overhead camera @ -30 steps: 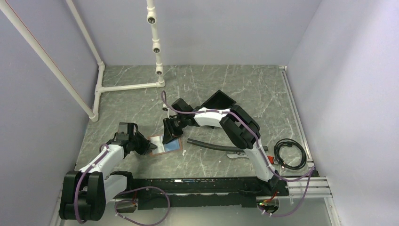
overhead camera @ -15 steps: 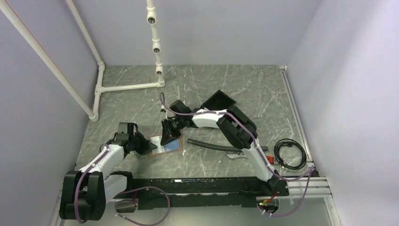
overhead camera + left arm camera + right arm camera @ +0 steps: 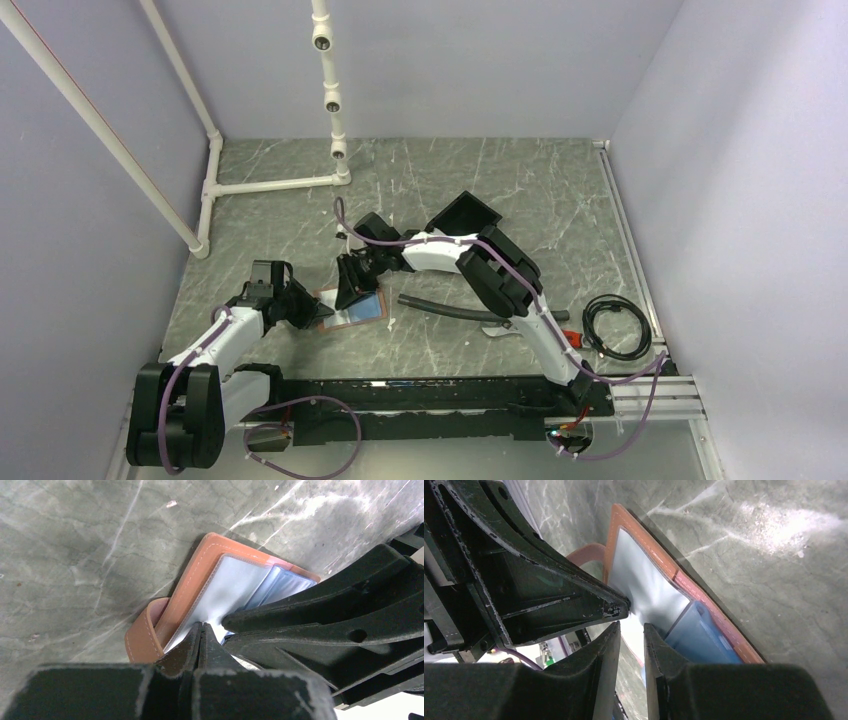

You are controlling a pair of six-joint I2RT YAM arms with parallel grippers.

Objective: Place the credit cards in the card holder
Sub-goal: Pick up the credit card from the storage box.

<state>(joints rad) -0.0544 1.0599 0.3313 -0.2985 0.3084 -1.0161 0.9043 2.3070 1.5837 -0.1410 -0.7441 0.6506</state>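
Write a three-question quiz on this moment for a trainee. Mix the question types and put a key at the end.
1. True or false: the card holder lies open, with its inside facing up.
2. The fingers of the left gripper are: A) pressed together on the holder, B) spread wide above it, C) out of view.
3. What colour is the credit card that shows in the holder?

Key: 1 true; 2 A; 3 blue.
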